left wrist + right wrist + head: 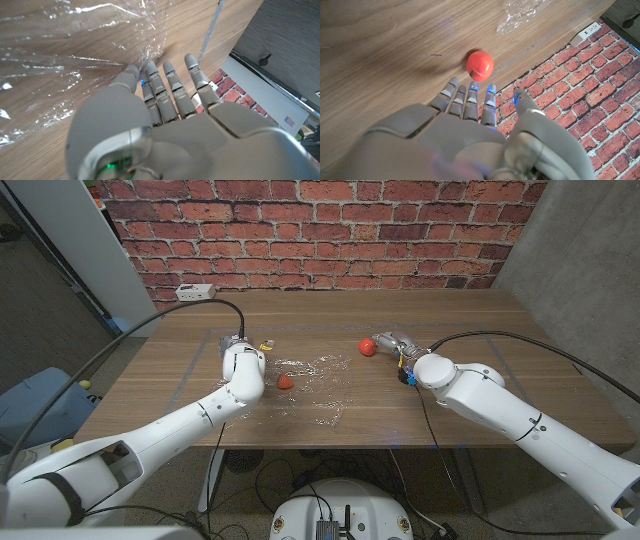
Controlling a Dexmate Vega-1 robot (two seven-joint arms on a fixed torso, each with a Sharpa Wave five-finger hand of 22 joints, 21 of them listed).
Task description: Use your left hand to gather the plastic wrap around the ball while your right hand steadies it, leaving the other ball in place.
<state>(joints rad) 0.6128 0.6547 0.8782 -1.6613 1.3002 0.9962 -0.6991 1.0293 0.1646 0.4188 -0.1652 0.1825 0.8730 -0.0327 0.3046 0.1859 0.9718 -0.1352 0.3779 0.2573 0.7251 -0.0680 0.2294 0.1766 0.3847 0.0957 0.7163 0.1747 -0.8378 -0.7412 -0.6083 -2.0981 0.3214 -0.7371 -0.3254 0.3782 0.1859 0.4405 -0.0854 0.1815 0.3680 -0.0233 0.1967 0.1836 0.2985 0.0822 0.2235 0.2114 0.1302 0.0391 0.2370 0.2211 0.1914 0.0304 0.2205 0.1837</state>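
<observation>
A brick wall stands behind the wooden bench point(480, 350). The ball point(286, 381) on the plastic wrap point(325, 385) lies at three o'clock, just beside the left robot hand point(243, 366), whose thumb and index finger are closing on the wrap. The right robot hand point(418, 365), spread and empty, sits by the other ball point(368, 347), well apart.

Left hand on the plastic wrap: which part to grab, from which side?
Judging by the wrinkles, take the plastic wrap at its edge nearest the left hand, sweeping toward the ball. The film lies thin on the table, so the fingers must rake and bunch it.

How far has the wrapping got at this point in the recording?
Barely begun. The plastic wrap lies spread on the table, with one red ball on it, uncovered. The left hand is at the wrap's edge, thumb and index finger closing on it. The right hand is beside the other ball, not steadying. Gathering and steadying remain.
</observation>
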